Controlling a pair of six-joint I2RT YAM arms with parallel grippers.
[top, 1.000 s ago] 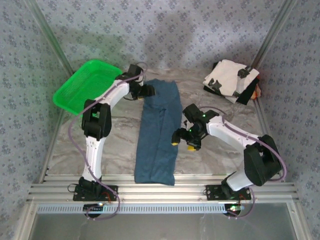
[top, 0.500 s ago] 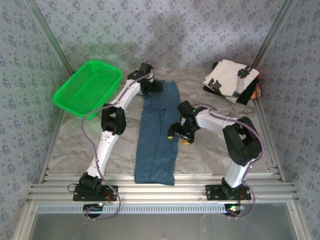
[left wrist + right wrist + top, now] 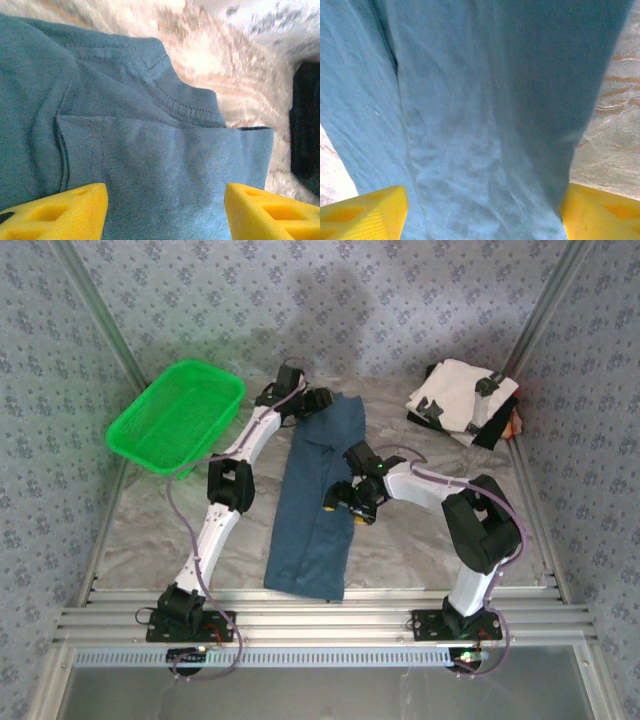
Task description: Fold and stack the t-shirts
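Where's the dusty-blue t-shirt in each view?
Top external: the dusty-blue t-shirt lies as a long folded strip down the centre of the picture.
Left wrist: its collar end covers the left and centre.
Right wrist: its cloth runs top to bottom through the centre.
Shared landmark: the marbled tabletop, upper right in left wrist, right edge in right wrist.

Bench (image 3: 400, 550): marble-patterned top, pale with grey-brown veining.
Walls (image 3: 400, 300): three sides, blue-grey with a small floral print; soft shadows on the back one.
Posts (image 3: 103, 325): slanted metal, back corners.
Rails (image 3: 330, 622): ribbed aluminium, near edge.
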